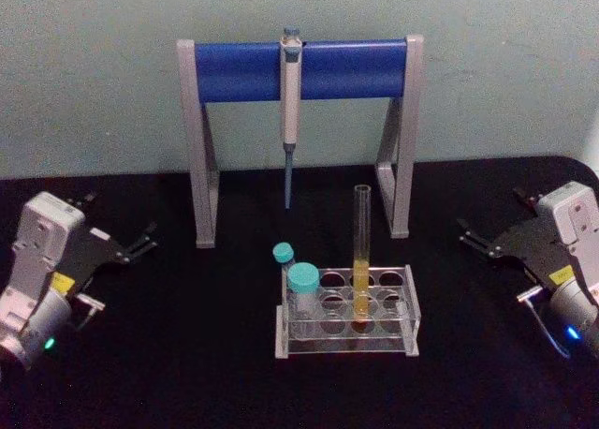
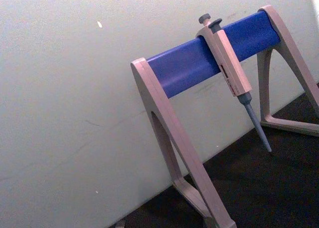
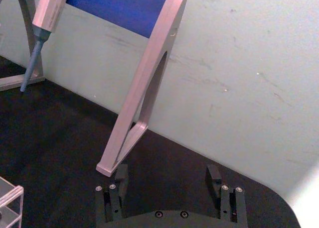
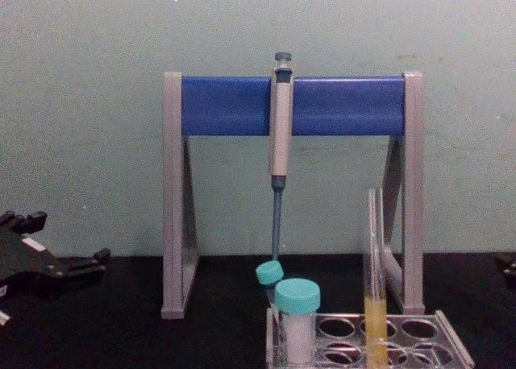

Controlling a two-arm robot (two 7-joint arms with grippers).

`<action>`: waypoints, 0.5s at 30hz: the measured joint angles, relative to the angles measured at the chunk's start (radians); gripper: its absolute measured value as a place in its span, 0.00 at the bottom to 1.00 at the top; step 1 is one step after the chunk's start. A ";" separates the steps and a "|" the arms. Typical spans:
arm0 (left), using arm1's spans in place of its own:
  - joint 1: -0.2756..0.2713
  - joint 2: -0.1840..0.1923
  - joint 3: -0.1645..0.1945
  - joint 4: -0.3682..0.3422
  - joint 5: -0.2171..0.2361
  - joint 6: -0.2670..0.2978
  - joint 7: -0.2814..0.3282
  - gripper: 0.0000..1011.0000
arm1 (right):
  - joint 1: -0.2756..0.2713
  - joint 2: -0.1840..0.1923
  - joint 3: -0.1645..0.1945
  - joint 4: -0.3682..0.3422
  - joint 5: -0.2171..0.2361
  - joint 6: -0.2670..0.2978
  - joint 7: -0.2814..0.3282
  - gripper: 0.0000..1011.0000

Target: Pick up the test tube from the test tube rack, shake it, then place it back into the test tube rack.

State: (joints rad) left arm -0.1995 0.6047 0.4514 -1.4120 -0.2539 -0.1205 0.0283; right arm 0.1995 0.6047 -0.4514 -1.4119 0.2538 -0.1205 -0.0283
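- Black cloth covered the table point(image 1: 187, 373) in the head view. The test tube point(image 1: 361, 251) stood upright in a hole of the test tube rack point(image 1: 346, 347), low in the frame and just right of centre, with its yellow liquid down at rack level. Two teal-capped vials point(image 1: 303, 281) stood at the rack's left end. Behind them, in the upper middle, a grey stand point(image 1: 243, 71) held a pipette point(image 1: 291, 101) hanging from its blue crossbar. The left gripper point(image 1: 117, 218) was at the left edge and the right gripper point(image 1: 493, 218) at the right edge. Both had their claws spread and empty, well apart from the rack.
- The left wrist view gave me the stand point(image 2: 189, 63) and the pipette point(image 2: 232, 68) against a pale wall point(image 2: 75, 88).
- In the right wrist view the right gripper point(image 3: 168, 175) had its black fingers point(image 3: 121, 175) parted, with bare table between them. The stand's leg point(image 3: 144, 88) rose beyond, and a corner of the rack point(image 3: 10, 198) showed nearby.
- In the chest view the test tube point(image 4: 375, 248) rose from the rack point(image 4: 451, 345) at the lower right, with the vials point(image 4: 297, 321) just left of it. The left gripper point(image 4: 68, 238) sat at the lower left edge, released and holding nothing.
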 joint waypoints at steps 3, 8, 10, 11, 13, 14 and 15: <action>0.000 0.000 0.000 0.000 0.000 0.000 0.000 1.00 | 0.000 0.000 0.000 0.000 0.000 0.000 0.000 0.99; 0.000 0.000 0.000 0.000 0.000 0.000 0.000 1.00 | 0.000 0.000 0.000 0.000 0.000 0.000 0.000 0.99; 0.000 0.000 0.000 0.000 0.000 0.000 0.000 1.00 | 0.000 0.000 0.000 0.000 0.000 0.000 0.000 0.99; 0.000 0.000 0.000 0.000 0.000 0.000 0.000 1.00 | 0.000 0.000 0.000 0.000 0.000 0.000 0.000 0.99; 0.000 0.000 0.000 0.000 0.000 0.000 0.000 1.00 | 0.000 0.000 0.000 0.000 0.000 0.000 0.000 0.99; 0.000 0.000 0.000 0.000 0.000 0.000 0.000 1.00 | 0.000 0.000 0.000 0.000 0.000 0.000 0.000 0.99; 0.000 0.000 0.000 0.000 0.000 0.000 0.000 1.00 | 0.000 0.000 0.000 0.000 0.000 0.000 0.000 0.99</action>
State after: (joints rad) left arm -0.1996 0.6047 0.4514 -1.4119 -0.2539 -0.1205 0.0283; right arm 0.1995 0.6047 -0.4514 -1.4119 0.2538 -0.1206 -0.0283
